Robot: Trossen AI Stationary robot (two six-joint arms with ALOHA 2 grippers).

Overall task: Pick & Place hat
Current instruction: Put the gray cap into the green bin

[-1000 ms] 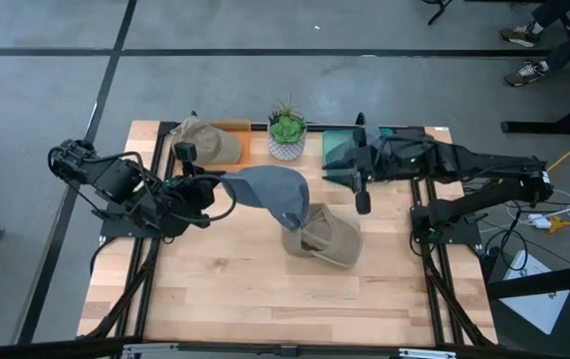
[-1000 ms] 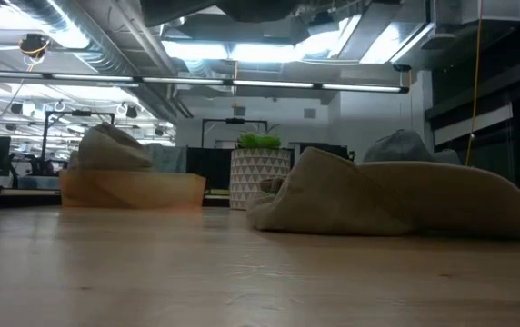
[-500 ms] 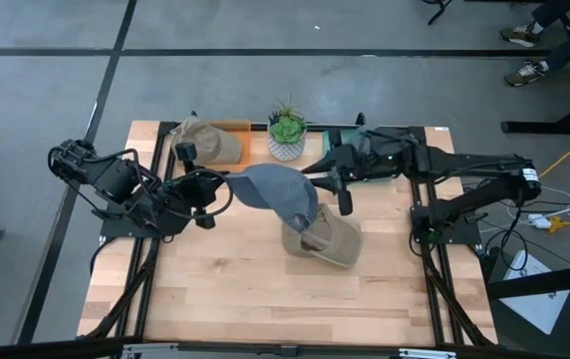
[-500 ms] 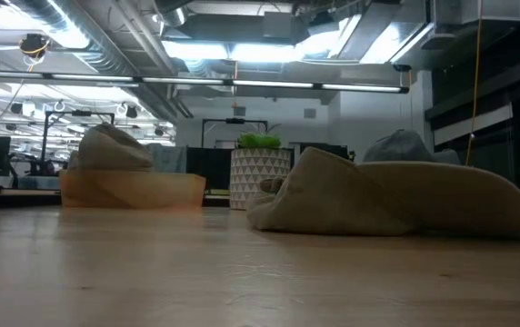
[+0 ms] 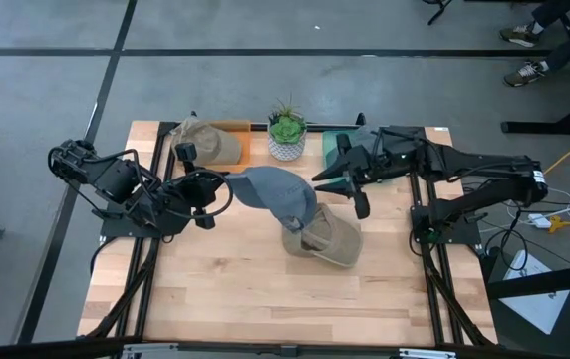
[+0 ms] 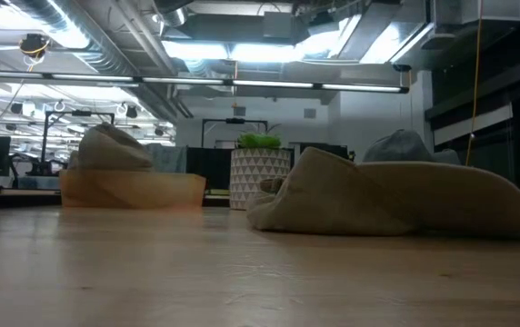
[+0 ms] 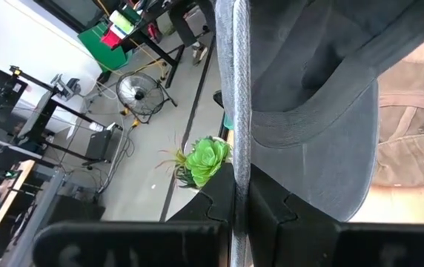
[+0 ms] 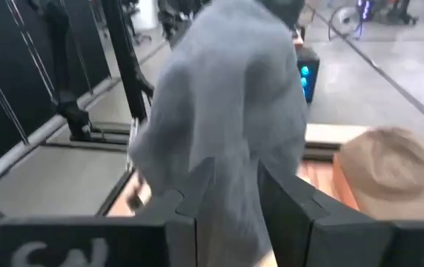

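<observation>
The left gripper [image 5: 215, 186] has its jaws clamped on the brim of the grey hat [image 5: 277, 193], holding it above the tan hat [image 5: 327, 239] mid-bench. The right gripper [image 5: 327, 180] reaches the crown with jaws apart; I'd say it must close next. The wooden bench [image 5: 265, 299] stands on grey floor, under ceiling lights.

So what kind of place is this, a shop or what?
Most likely a robotics lab or open workshop, not a shop: a wooden bench on a bare concrete floor, exposed ceiling ducts with strip lights, and equipment racks around.
</observation>
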